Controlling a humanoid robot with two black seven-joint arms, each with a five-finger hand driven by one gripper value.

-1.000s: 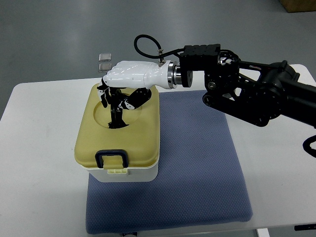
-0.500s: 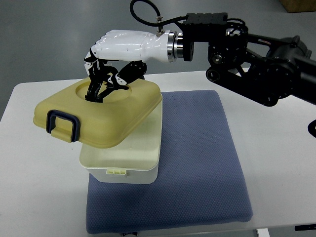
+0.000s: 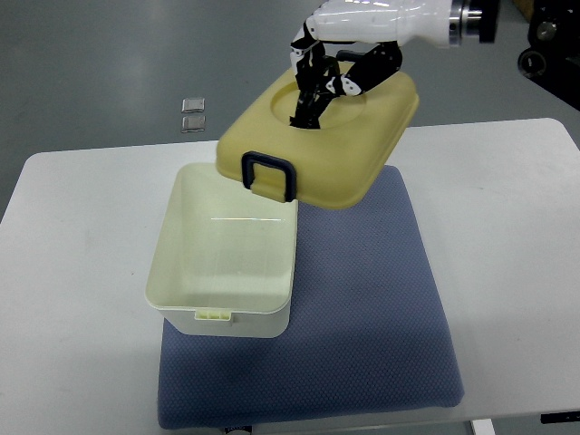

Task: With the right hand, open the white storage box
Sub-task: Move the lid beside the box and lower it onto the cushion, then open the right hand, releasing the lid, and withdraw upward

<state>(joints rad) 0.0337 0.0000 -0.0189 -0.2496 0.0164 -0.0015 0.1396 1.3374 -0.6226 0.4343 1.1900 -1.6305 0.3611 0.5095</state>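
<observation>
One rigid, evidently light lid (image 3: 340,149), pinched at its round top recess by the right hand (image 3: 340,68), hangs tilted above the open white storage box (image 3: 227,258) on the mat (image 3: 372,317).

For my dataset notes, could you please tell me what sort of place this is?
Probably a robotics lab: a plain white table on a bare grey floor, with a blue mat as a staged work surface.

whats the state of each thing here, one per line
storage box: open, looks empty, upright on the mat's left edge
lid: off, lifted and tilted, up right of the box
right robot hand: shut on lid
blue mat: flat on table
</observation>
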